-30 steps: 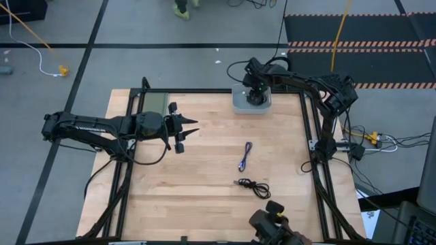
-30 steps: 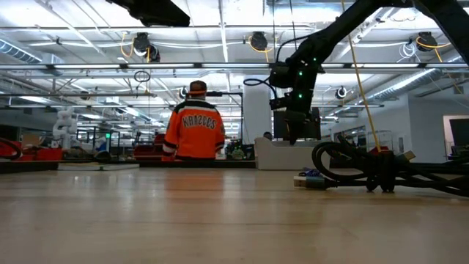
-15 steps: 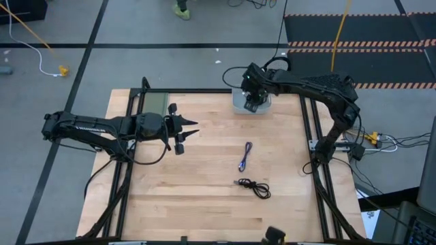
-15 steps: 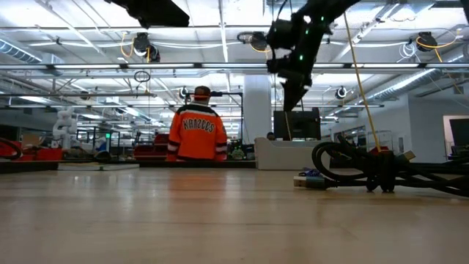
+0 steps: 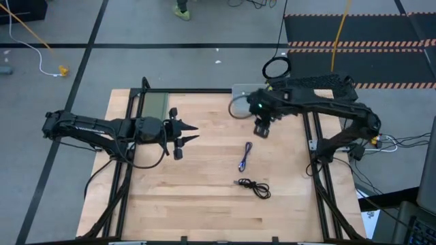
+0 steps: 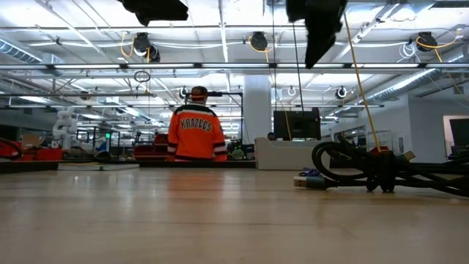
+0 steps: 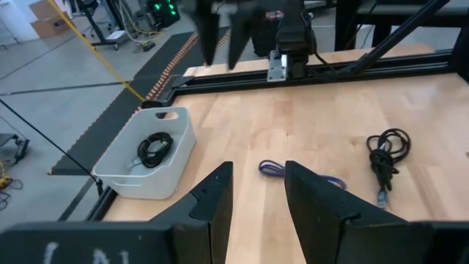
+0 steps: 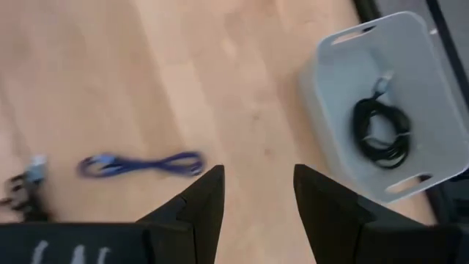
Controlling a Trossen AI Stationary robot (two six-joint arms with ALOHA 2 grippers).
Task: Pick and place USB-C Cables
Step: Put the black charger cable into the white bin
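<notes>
The blue-purple cable (image 5: 244, 156) lies folded straight on the wooden table, also seen in the left wrist view (image 7: 300, 176) and right wrist view (image 8: 143, 164). A black coiled cable (image 5: 254, 187) lies nearer the near edge (image 7: 384, 150). Another black coil (image 8: 381, 133) rests on the floor of the grey bin (image 8: 333, 95), also seen from the left wrist (image 7: 154, 149). My right gripper (image 5: 261, 129) hovers open above the table between bin and blue-purple cable (image 8: 255, 192). My left gripper (image 5: 185, 133) waits open at the table's left (image 7: 256, 192).
The grey bin (image 5: 238, 95) stands at the table's far edge, partly under the right arm. Black frame rails (image 5: 315, 146) run along the table's sides. A person in an orange jacket (image 6: 195, 132) stands beyond the table. Thick black wiring (image 6: 381, 167) lies on the right in the low view.
My right gripper has risen from the bin and swung toward the near edge, ending over the table between the bin and the blue-purple cable. The bin, earlier covered by it, shows more. The left arm has kept almost still.
</notes>
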